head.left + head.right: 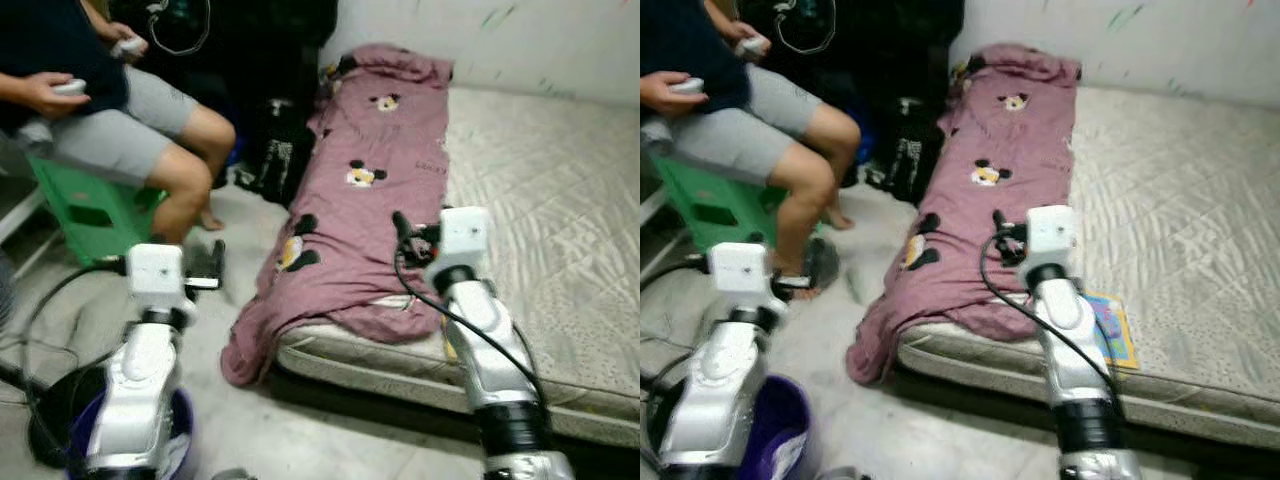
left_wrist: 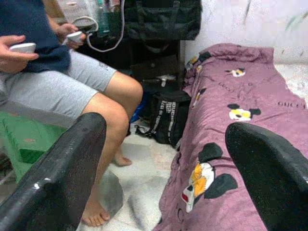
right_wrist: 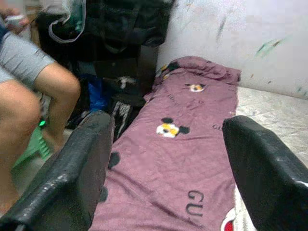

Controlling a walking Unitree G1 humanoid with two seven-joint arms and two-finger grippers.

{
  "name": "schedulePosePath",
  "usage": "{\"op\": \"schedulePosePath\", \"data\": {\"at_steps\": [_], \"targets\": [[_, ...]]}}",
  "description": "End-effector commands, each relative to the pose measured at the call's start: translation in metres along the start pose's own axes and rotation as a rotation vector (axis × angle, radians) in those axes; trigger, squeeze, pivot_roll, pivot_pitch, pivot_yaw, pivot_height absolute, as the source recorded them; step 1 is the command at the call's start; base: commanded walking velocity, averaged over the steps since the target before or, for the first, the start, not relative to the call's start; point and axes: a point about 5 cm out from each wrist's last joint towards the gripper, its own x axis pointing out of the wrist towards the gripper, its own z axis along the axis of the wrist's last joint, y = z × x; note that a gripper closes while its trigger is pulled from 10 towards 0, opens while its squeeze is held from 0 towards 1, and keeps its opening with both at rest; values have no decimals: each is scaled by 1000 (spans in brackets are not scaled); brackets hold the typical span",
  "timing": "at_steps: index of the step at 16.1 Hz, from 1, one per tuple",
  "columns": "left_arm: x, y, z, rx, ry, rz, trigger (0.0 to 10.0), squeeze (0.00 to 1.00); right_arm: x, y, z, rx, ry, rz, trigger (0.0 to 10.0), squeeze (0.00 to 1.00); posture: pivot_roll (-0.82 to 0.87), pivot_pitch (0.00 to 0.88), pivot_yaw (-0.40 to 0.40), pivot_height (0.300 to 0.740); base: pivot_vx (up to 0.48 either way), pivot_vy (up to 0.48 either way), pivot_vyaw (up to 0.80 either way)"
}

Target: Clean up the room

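Ahead, a purple blanket point(image 1: 370, 200) is spread lengthwise along the mattress point(image 1: 540, 220), its near end spilling over the edge toward the floor. The right gripper point(image 1: 402, 228) is held just above it, jaws released and empty; the left gripper point(image 1: 215, 262), likewise parted, hangs over the floor beside a seated person point(image 1: 120, 110). The right arm is judged nearer, with free room rightward.

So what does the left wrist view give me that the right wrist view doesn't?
Left wrist only: the seated person's hand holding a white controller, and their bare foot on the floor. Both: the green plastic stool, the bare quilted grey mattress, the mauve cartoon-mouse blanket, black bags by the wall, and each open pincer's fingers.
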Motion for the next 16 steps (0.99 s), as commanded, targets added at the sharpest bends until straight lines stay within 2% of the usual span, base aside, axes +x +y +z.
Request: {"op": "schedulePosePath", "data": {"at_steps": [1, 5, 9, 13, 16], "targets": [[2, -8, 5, -12, -23, -33, 10000, 0, -4, -12, -3, -10, 12, -43, 10000, 0, -96, 0, -21, 740, 360, 0, 0], [3, -8, 4, -10, -13, -33, 10000, 0, -2, -13, -3, -7, 15, -50, 10000, 0, -98, 0, -19, 740, 332, 0, 0], [4, -7, 4, -2, -10, -26, 10000, 0, -2, -14, -4, -3, 23, -60, 10000, 0, -95, 0, -20, 740, 0, 0, 0], [4, -8, 3, 3, -8, -28, 10000, 0, -1, -15, -5, 4, 30, -64, 10000, 0, -95, 0, -20, 740, 0, 0, -594], [4, -8, 3, -2, -8, -28, 10000, 0, -2, -15, -5, 5, 27, -63, 10000, 0, -97, 0, -21, 740, 0, -91, 0]]}}
